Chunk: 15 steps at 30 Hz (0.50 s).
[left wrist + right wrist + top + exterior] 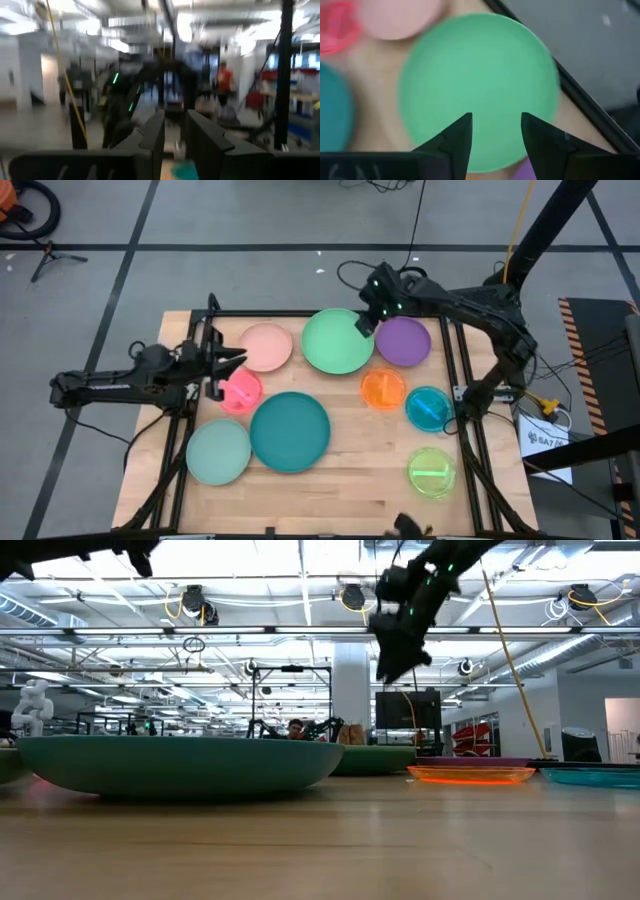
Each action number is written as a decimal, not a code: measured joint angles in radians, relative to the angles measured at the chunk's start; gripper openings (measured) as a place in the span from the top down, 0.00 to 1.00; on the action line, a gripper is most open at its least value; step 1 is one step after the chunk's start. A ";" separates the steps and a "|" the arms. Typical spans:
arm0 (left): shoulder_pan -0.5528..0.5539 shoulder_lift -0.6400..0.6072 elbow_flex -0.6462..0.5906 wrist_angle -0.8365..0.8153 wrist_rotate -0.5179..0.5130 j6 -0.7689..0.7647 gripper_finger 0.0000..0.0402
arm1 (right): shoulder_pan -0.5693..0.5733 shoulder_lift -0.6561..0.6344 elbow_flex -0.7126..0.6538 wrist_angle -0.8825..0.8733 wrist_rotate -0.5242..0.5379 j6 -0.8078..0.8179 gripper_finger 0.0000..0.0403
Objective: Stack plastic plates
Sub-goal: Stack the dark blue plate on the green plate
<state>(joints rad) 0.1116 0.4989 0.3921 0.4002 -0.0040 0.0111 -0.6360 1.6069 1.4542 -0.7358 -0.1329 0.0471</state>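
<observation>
High view: I've got the right gripper (364,323) above the round green plastic plate (334,341), jaws apart. Left gripper (232,361) hangs over the small pink plastic plate (240,392), jaws slightly apart.

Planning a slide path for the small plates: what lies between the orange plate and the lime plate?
In the high view, the blue plate lies between the orange plate and the lime plate, slightly off the direct line.
</observation>
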 joint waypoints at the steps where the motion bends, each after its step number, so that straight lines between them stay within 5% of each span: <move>1: 0.000 0.026 0.023 -0.044 -0.002 -0.014 0.78 | 0.026 -0.031 -0.025 0.027 0.000 -0.014 0.59; 8: -0.002 0.219 0.210 -0.489 -0.002 -0.084 0.78 | 0.232 -0.243 -0.314 0.306 0.001 -0.083 0.59; 15: -0.017 0.401 0.241 -0.557 -0.003 -0.105 0.78 | 0.400 -0.391 -0.614 0.591 0.000 -0.176 0.59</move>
<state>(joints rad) 0.0948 0.8995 0.6327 -0.1564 -0.0071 -0.0942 -0.2361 1.2155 0.8405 -0.1443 -0.1327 -0.1294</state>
